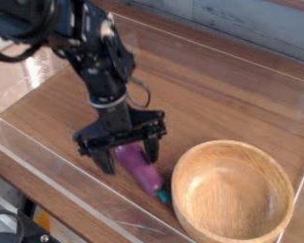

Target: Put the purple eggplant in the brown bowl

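Note:
The purple eggplant [142,173] lies on the wooden table, its teal stem tip pointing toward the lower right, just left of the brown bowl [234,193]. My black gripper [128,153] points straight down over the eggplant's upper end, open, with one finger on each side of it. Its fingertips reach down around the purple body, and I cannot tell whether they touch it. The upper end of the eggplant is partly hidden behind the fingers. The large wooden bowl is empty.
A low clear plastic wall [66,199] runs around the wooden tabletop [218,100], close in front of the eggplant and bowl. The arm reaches in from the upper left.

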Robot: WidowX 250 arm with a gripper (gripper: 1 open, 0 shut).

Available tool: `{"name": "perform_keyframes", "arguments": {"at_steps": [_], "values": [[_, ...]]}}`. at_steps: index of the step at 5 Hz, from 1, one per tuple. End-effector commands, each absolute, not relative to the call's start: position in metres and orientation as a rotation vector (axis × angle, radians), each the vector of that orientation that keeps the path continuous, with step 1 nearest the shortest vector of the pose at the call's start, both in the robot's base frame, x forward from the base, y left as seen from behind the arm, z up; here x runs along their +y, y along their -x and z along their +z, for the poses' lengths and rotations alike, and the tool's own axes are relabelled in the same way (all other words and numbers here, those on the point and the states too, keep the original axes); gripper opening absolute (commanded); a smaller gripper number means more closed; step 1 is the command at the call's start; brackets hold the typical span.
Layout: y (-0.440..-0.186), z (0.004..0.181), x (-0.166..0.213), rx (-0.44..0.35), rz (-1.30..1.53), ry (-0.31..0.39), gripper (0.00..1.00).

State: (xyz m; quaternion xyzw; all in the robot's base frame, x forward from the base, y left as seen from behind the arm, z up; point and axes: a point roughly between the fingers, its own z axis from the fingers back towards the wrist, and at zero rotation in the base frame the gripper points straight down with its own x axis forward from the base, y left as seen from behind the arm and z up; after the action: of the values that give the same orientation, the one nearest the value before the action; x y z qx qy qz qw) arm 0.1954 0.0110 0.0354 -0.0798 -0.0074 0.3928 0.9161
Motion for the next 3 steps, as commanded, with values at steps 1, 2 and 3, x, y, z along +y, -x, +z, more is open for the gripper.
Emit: {"name": "perform_keyframes", "arguments": {"at_steps": [1, 2, 3], "values": [[-0.2018, 0.0339, 0.0057, -0.035, 0.821, 0.18, 1.0], [-0.2048, 0.0292, 0.0037, -0.033, 0.83, 0.179, 1.0], [-0.2077, 0.0252, 0.0022, -0.03, 0.839, 0.182, 0.0]]}}
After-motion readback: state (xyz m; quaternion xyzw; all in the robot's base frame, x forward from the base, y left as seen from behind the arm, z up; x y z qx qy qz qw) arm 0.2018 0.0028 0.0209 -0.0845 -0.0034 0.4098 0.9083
